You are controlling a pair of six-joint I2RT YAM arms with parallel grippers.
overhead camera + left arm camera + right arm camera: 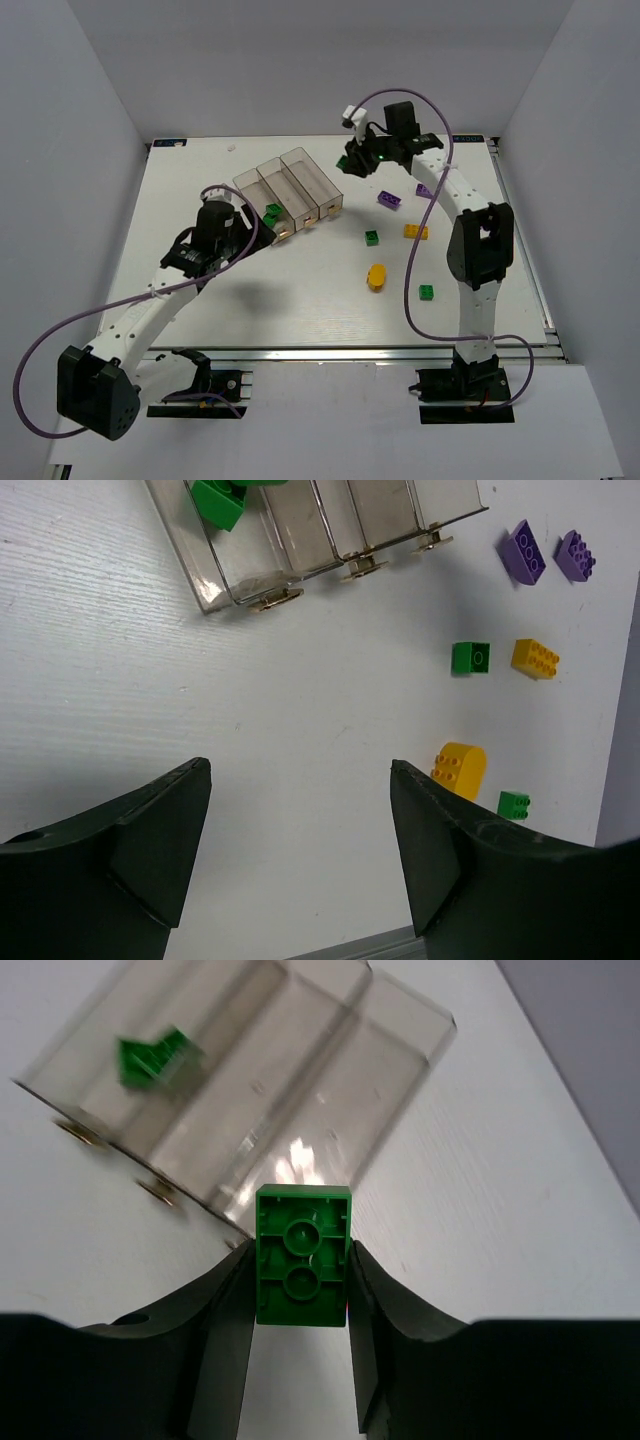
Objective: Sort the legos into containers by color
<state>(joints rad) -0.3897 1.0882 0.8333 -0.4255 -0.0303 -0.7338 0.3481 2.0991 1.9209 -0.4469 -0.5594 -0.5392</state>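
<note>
Right gripper [300, 1260]: closed onto green brick [302, 1255] near the bins; its hollow underside with two tubes is visible only from this wrist
Left gripper [300, 770]: spread wide, empty, above white table [150, 680]
Containers [290, 190]: three smoky clear bins; leftmost holds green pieces [218, 502]
Loose right of bins: purple bricks [523, 552], yellow-orange oval [460, 768]

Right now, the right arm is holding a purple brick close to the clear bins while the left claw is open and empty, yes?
Not quite: the brick in the right gripper is green, not purple, as the right wrist view shows. The rest holds: it is close to the clear bins, and the left gripper is open and empty.
</note>
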